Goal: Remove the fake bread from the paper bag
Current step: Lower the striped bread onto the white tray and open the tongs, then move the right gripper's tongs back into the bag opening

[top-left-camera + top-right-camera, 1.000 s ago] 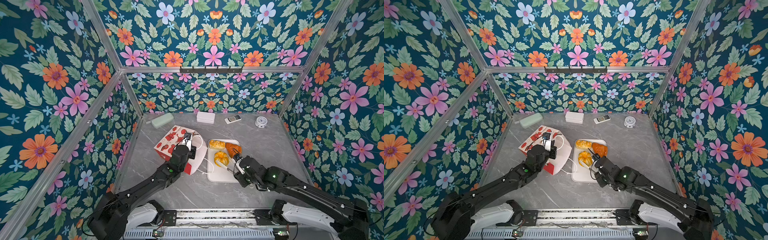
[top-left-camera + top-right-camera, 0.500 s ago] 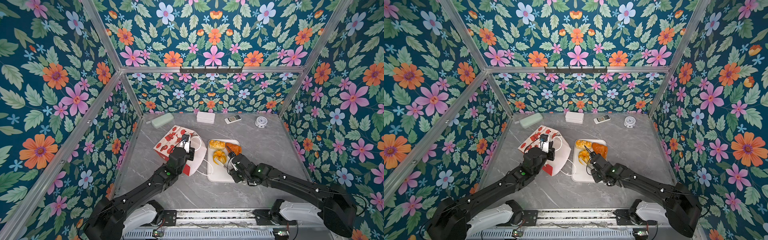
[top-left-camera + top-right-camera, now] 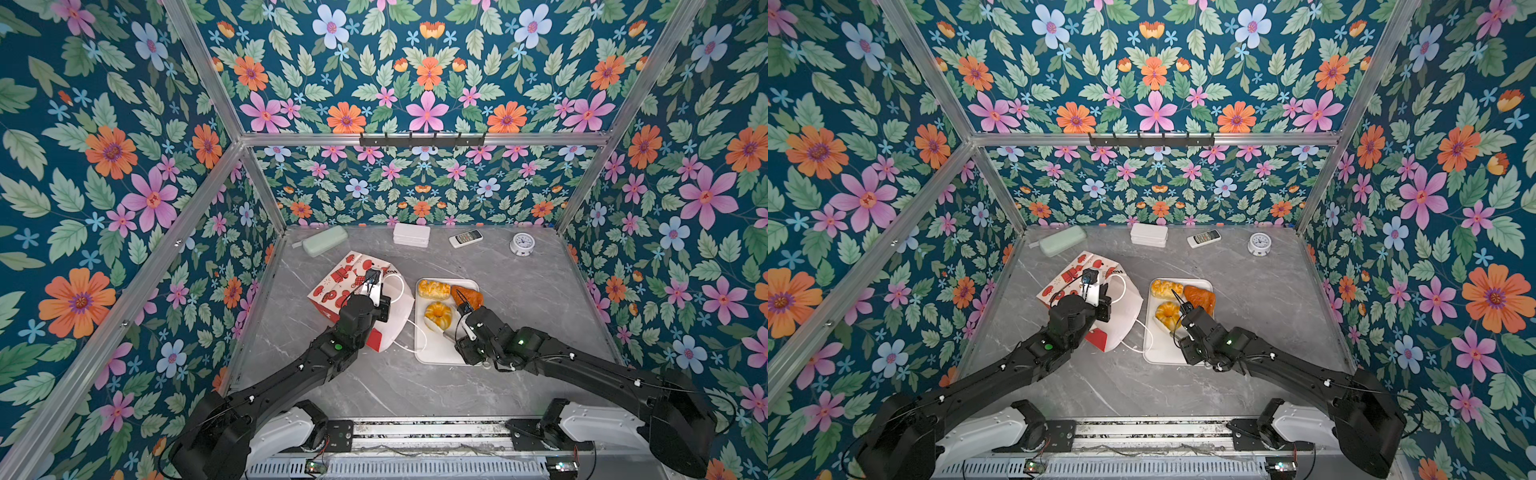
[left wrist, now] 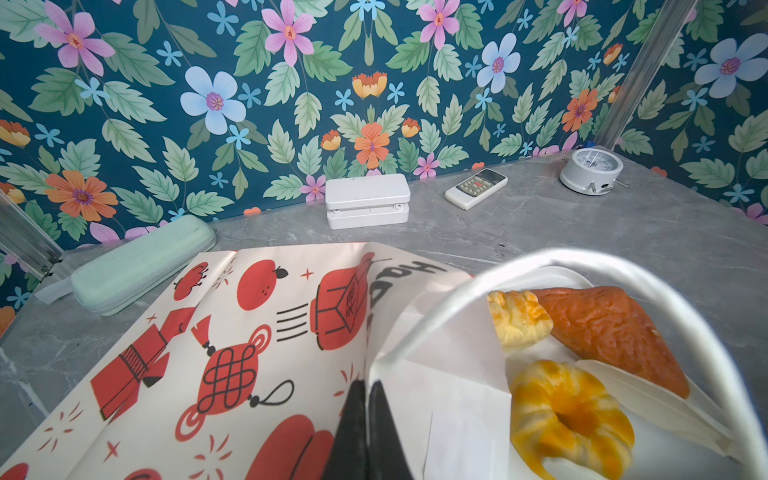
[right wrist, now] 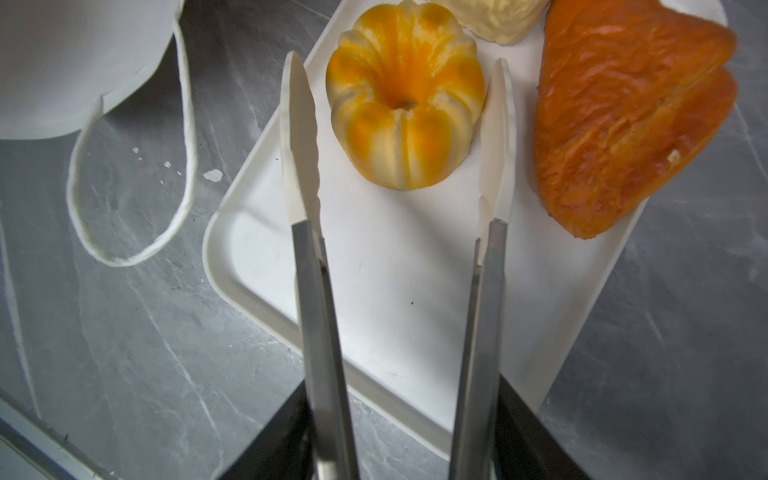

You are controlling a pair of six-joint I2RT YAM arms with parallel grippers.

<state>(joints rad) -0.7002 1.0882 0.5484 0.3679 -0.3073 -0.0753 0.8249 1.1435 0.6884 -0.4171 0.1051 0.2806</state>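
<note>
One fluted bun (image 5: 405,104) between spread tongs (image 5: 320,299) in right hand (image 5: 401,440); left hand (image 4: 363,399) tight on paper bag (image 4: 249,332).

Grey marble table (image 3: 519,299) bears paper bag (image 3: 340,278); white tray (image 3: 436,347); green case (image 3: 325,240); white box (image 3: 411,235); remote (image 3: 466,238); clock (image 3: 522,243).

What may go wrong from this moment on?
The metal tongs with white tips, held by the right gripper, flank the fluted orange bun; pulling back may drag it across the white tray.
The left gripper pinches only the thin rim of the printed white paper bag; it may slip or tear.
</note>
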